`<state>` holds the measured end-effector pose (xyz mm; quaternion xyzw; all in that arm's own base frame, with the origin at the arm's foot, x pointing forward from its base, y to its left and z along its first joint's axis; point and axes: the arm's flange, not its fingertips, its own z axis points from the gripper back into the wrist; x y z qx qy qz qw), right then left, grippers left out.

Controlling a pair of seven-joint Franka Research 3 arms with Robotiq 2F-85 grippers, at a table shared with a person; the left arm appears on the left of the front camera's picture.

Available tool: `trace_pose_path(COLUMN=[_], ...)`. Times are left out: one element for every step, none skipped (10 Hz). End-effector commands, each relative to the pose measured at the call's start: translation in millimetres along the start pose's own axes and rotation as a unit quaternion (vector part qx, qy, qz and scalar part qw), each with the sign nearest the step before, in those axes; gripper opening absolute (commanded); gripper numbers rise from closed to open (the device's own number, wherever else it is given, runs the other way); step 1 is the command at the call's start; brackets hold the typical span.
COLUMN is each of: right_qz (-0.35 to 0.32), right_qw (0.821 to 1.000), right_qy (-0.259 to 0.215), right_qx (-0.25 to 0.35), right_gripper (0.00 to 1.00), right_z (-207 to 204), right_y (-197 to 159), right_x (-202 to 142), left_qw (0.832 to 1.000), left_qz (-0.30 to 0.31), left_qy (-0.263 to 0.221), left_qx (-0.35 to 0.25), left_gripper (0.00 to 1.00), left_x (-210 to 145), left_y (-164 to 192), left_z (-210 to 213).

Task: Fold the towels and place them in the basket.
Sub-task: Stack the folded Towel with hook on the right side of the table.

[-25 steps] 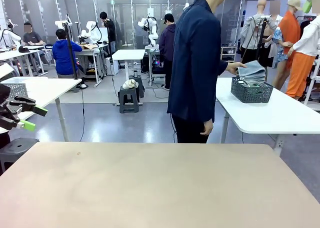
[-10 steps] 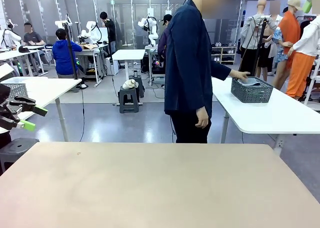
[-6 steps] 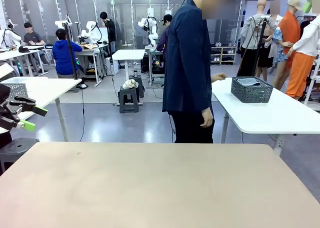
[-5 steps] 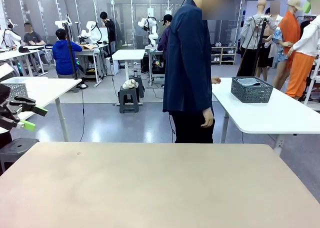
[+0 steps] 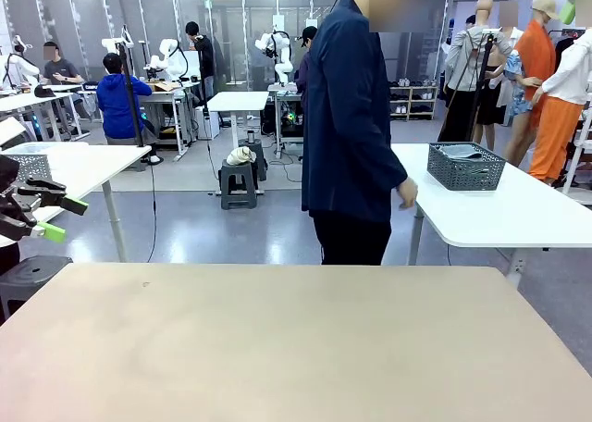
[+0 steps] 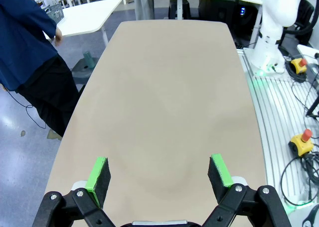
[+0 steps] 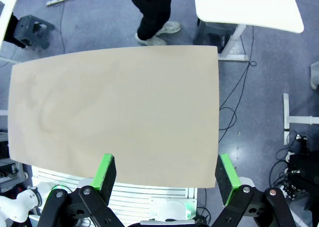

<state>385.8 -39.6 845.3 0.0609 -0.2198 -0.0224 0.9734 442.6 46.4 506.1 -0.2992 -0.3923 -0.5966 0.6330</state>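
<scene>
Apparently nothing is underway: the basket [image 5: 465, 167], towels [image 5: 460, 151] inside, sits on the far right white table [image 5: 518, 214], away from the tan table [image 5: 277, 339]. Left gripper [image 6: 160, 171] and right gripper [image 7: 165, 171] hang wide open, empty. Next, the person [image 5: 354, 126] likely must bring towels near.

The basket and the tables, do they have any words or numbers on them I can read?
None can be read.
The basket: no label or print shows on it.
The beige table: plain, no writing.
The white table: plain, no writing.
The person's jacket: no print shows.
</scene>
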Motion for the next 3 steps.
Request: trace_pose_path(right_qz=[-0.002, -0.002, -0.002], right_qw=[1.000, 1.000, 1.000], right_qy=[0.003, 0.003, 0.003], right_qx=[-0.003, -0.003, -0.003], right_gripper=[1.00, 1.00, 1.00], right_z=[2.4, 2.4, 2.4], right_y=[0.9, 0.9, 0.9], right_x=[1.1, 1.1, 1.1], left_qw=[1.000, 1.000, 1.000], left_qz=[-0.001, -0.001, -0.001], left_qy=[-0.003, -0.003, -0.003], left_qx=[0.001, 0.001, 0.001], left_gripper=[1.00, 1.00, 1.00], left_x=[1.9, 1.9, 1.9], left_y=[-0.3, -0.3, -0.3], left_z=[0.7, 0.7, 0.7])
